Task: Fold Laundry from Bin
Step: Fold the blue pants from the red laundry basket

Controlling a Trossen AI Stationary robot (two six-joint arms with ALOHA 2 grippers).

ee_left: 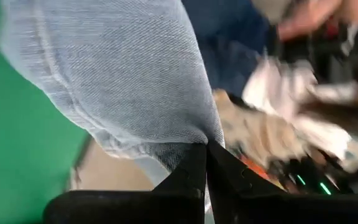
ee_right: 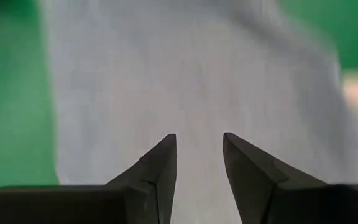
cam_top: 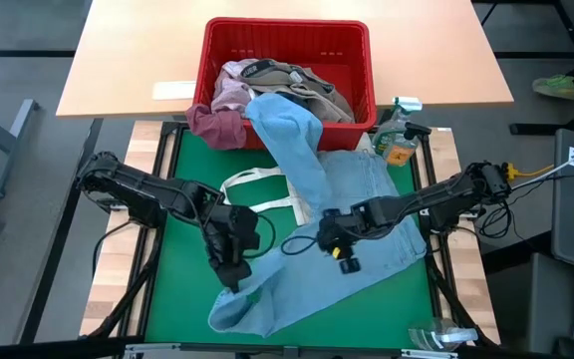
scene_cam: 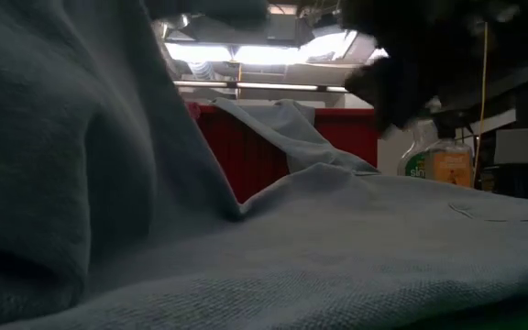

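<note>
- Left gripper (cam_top: 235, 282): positioned near the front edge of the green mat (cam_top: 182, 214), left of centre. Its fingers (ee_left: 194, 171) are pressed together, clamped on a fold of the light blue garment (cam_top: 352, 214).
- Right gripper (cam_top: 329, 239): positioned over the middle of the mat, above the same garment. Its fingertips (ee_right: 166, 149) stand apart with bare cloth visible between them; nothing is gripped.
- Light blue garment: soft, wrinkled cloth spread diagonally across the mat from the front-left area toward the rear right. One long section rises over the front rim of the bin (cam_top: 287, 40).
- Bin: red, slotted, standing at the rear edge of the mat on the wooden table (cam_top: 128, 60). It contains khaki-grey and pale pink pieces; a maroon piece (cam_top: 217, 125) hangs over its front-left corner.
</note>
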